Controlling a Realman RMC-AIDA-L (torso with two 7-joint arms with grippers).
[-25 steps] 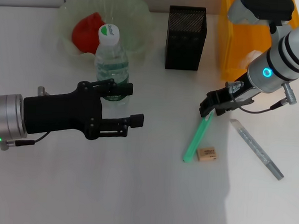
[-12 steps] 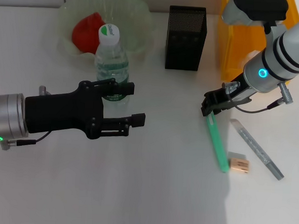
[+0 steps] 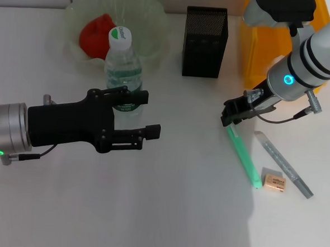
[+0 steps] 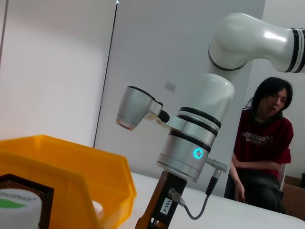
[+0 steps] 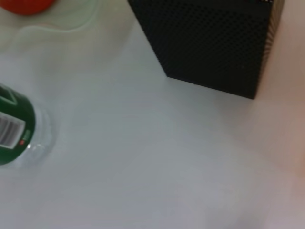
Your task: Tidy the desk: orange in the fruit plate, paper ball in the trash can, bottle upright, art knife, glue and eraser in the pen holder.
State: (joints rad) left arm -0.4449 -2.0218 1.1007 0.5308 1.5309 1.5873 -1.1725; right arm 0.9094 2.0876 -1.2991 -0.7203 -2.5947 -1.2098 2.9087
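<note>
Right claw [image 3: 231, 117] pinching green knife's [image 3: 243, 157] top end on counter [image 3: 176, 214], eraser [image 3: 274, 182] just beside its tip, left claw [image 3: 143, 114] spread beside upright bottle [image 3: 123, 65]

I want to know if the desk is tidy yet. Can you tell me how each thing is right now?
orange: in the fruit plate.
bottle: upright, cap on.
pen holder: upright.
trash can: upright.
green stick: lying flat, upper end at the right gripper.
grey pen: lying flat.
eraser: lying flat.
left gripper: open, beside the bottle.

Glossy orange [image 3: 95, 34], translucent plastic trash can [image 3: 264, 51], black metal-mesh pen holder [image 3: 204, 42].
</note>
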